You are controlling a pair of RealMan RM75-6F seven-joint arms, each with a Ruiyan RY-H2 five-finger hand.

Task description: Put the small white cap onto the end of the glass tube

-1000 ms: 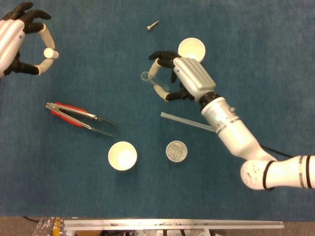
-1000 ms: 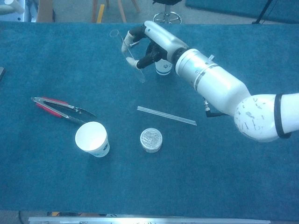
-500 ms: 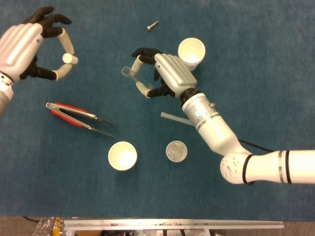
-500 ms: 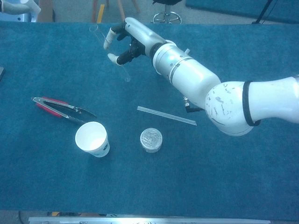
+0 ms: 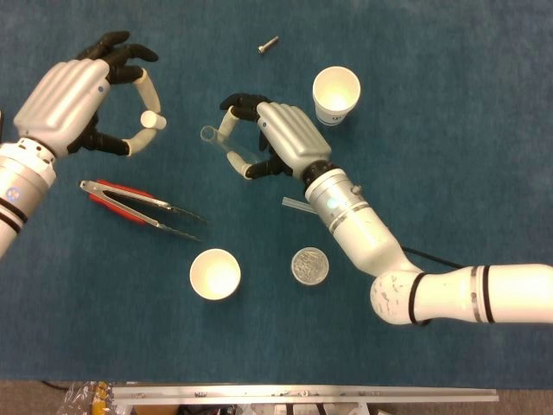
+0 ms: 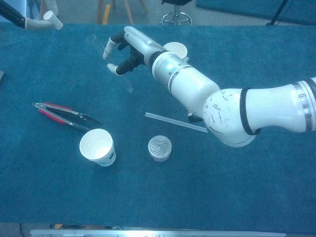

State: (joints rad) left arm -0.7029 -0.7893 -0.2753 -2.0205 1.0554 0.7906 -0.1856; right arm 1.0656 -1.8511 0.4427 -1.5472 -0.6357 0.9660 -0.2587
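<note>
My left hand (image 5: 82, 99) is up at the left and pinches the small white cap (image 5: 153, 119) between its fingertips; in the chest view only those fingertips and the cap (image 6: 52, 19) show at the top left corner. My right hand (image 5: 278, 140) grips the clear glass tube (image 5: 218, 143) above the cloth, the tube's open end pointing left toward the cap. In the chest view the tube (image 6: 109, 62) slants down to the right through the right hand (image 6: 129, 47). A small gap separates cap and tube end.
Red-handled tongs (image 5: 138, 206) lie at the left. One paper cup (image 5: 214, 274) stands near the front, another (image 5: 336, 91) behind my right hand. A round metal tin (image 5: 310, 265), a clear rod (image 6: 176, 122) and a small screw (image 5: 267, 44) lie on the blue cloth.
Both hands have moved toward each other: the left with the cap came right, the right with the tube came left. The gap between cap and tube end has shrunk.
</note>
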